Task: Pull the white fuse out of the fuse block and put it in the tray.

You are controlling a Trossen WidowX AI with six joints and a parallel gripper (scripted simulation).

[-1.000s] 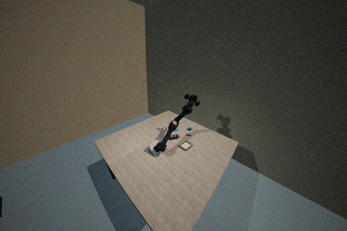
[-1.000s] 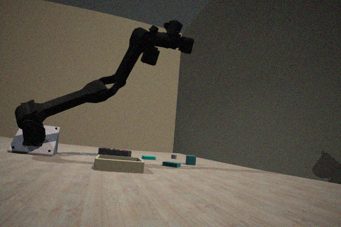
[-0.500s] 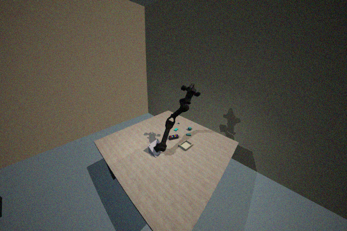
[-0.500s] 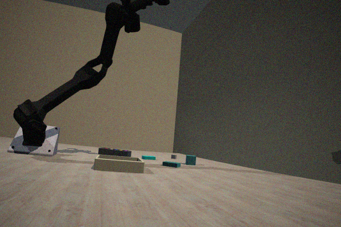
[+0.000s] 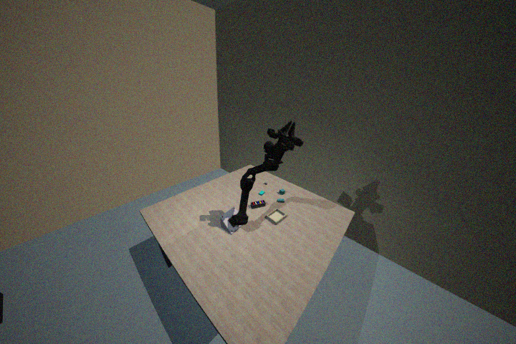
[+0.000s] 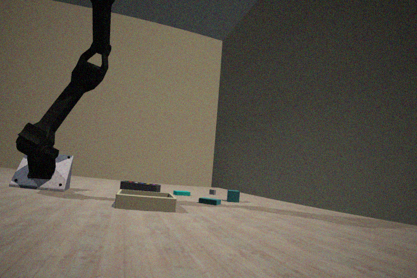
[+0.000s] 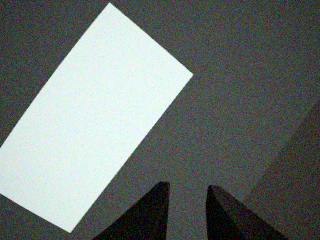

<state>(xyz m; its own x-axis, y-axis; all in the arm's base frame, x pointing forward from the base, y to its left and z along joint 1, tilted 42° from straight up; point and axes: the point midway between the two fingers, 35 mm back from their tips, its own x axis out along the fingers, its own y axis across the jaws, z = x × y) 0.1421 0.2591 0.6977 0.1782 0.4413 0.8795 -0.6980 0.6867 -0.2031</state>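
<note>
The dark fuse block [image 5: 258,205] [image 6: 140,186] lies on the table beside the arm's base, with small coloured fuse tops in a row. The white fuse is too small to make out. The beige tray [image 5: 275,211] [image 6: 145,202] sits just in front of the block and looks empty. My gripper [image 5: 289,125] [image 7: 187,194] is raised high above the table and points upward, far from the block and the tray. Its fingers stand close together with nothing between them. In the exterior view the gripper is out of frame.
Three teal blocks [image 6: 182,193] [image 6: 209,200] [image 6: 233,195] and a small grey cube [image 6: 212,191] lie on the table beyond the tray. The arm's base plate [image 6: 63,172] stands left of the block. The wrist view shows only dark walls and a bright white rectangle [image 7: 94,114].
</note>
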